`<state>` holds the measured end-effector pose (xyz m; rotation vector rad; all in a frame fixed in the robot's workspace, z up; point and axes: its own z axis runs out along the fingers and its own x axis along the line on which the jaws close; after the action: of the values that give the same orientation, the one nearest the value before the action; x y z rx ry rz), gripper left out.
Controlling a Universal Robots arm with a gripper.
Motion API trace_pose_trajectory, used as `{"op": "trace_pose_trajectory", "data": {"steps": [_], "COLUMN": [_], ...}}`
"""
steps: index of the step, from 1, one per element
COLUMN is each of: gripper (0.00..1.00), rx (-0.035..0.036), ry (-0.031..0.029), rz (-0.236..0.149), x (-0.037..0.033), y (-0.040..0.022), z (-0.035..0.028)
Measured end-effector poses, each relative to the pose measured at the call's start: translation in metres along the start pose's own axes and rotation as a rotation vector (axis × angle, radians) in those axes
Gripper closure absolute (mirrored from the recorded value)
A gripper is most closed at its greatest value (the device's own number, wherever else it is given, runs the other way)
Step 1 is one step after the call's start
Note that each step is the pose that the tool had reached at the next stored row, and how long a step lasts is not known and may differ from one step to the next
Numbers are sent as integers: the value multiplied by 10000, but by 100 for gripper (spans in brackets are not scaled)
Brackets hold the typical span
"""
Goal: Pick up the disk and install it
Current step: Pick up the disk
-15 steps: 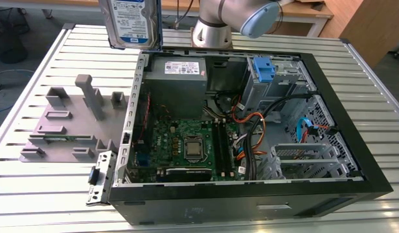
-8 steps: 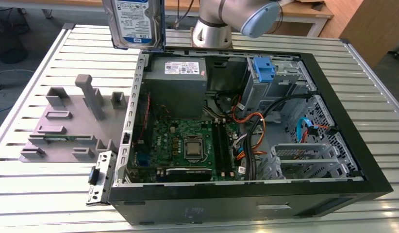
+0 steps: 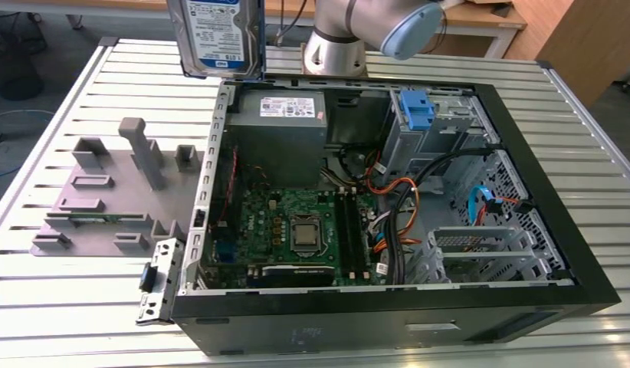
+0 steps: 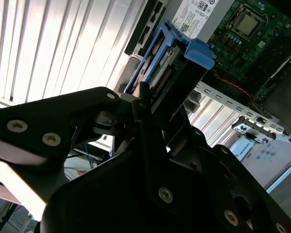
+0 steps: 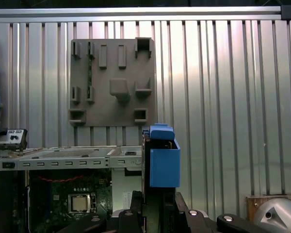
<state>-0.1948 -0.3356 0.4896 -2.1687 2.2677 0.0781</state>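
my gripper [image 4: 153,104] is clamped on the disk [image 4: 177,60], holding it by one end so the blue carrier frame sticks out past my fingers in both wrist views. in the exterior view the disk [image 3: 221,38] hangs upright in the air, label toward the camera, over the slatted table [image 3: 70,322] just outside the far corner of the open computer case [image 3: 397,314], near the grey power supply [image 3: 279,115]. the grey fixture plate [image 3: 110,192] lies on the table beside the case, on the exterior view's left.
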Motion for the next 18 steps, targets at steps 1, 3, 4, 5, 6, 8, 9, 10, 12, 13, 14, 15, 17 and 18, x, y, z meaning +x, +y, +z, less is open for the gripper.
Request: {"op": "trace_pose_trajectory", "data": {"steps": [1, 3, 4, 5, 6, 8, 9, 10, 12, 13, 14, 15, 17, 18], "gripper": [65, 65, 65, 65, 65, 65, 65, 65, 65, 65, 65, 65, 65, 65], "rx": [0, 0, -1, 0, -1, 0, 0, 0, 0, 0, 0, 0, 0, 0], "ry": [0, 1, 1, 0, 1, 0, 0, 0, 0, 1, 0, 1, 1, 1], "rz": [1, 0, -1, -1, 0, 0, 0, 0, 0, 0, 0, 0, 0, 0], "x": [0, 0, 0, -1, -1, -1, -2, -2, -3, -3, -4, -4, -4, -4], "y": [-2, -4, -7, -12, -18, -31, -38, -45, -62, -70, -78, -85, -95, -98], "z": [0, 0, -1, 0, -1, -1, -1, -1, -2, -2, -3, -3, -3, -3]}}
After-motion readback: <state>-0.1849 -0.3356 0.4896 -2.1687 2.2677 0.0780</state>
